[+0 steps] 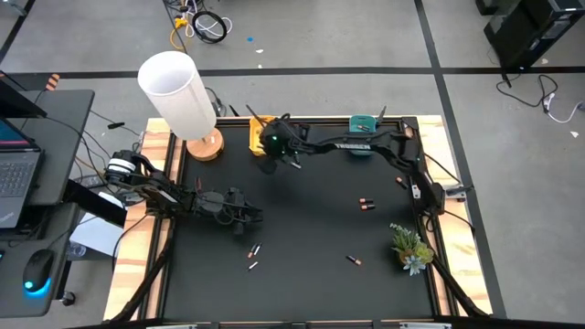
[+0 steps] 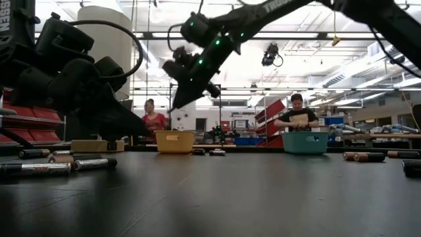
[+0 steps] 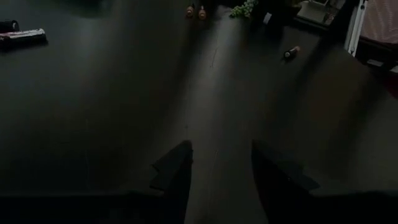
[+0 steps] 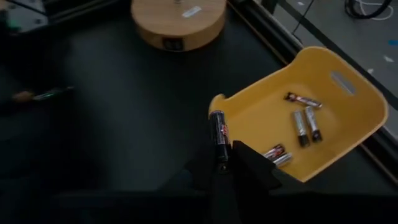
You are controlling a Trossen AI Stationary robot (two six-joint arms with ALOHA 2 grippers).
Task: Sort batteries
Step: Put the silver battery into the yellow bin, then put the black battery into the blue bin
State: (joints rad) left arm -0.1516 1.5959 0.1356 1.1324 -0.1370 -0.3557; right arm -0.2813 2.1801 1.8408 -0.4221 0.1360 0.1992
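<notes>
My right gripper [image 4: 225,163] is shut on a dark battery with a red label [image 4: 218,132]. It hovers beside the open side of the yellow bin [image 4: 348,106], at the table's far side [image 1: 274,146]. Several whitish and dark batteries [image 4: 303,127] lie on the bin's floor. My left gripper [image 3: 221,158] is open and empty, low over bare table at the left [image 1: 245,216]. Loose batteries lie on their sides on the table [image 1: 254,249] [image 1: 353,260] [image 1: 366,205]. The teal bin [image 1: 363,123] sits at the far edge, partly under my right arm. My right gripper pinches the dark battery by its near end [image 4: 221,153] between the two fingers. The battery lies along the fingers and sticks out forward past their tips. The gripper slants down from above [image 2: 177,99], and the battery is lifted clear of the table, just outside the bin's rim.
A lamp with a round wooden base [image 4: 178,22] and white shade [image 1: 178,91] stands at the far left corner. A small green plant [image 1: 409,247] sits at the right edge. Two people show in the room behind [image 2: 152,118] [image 2: 297,115]. The table's middle is bare dark mat.
</notes>
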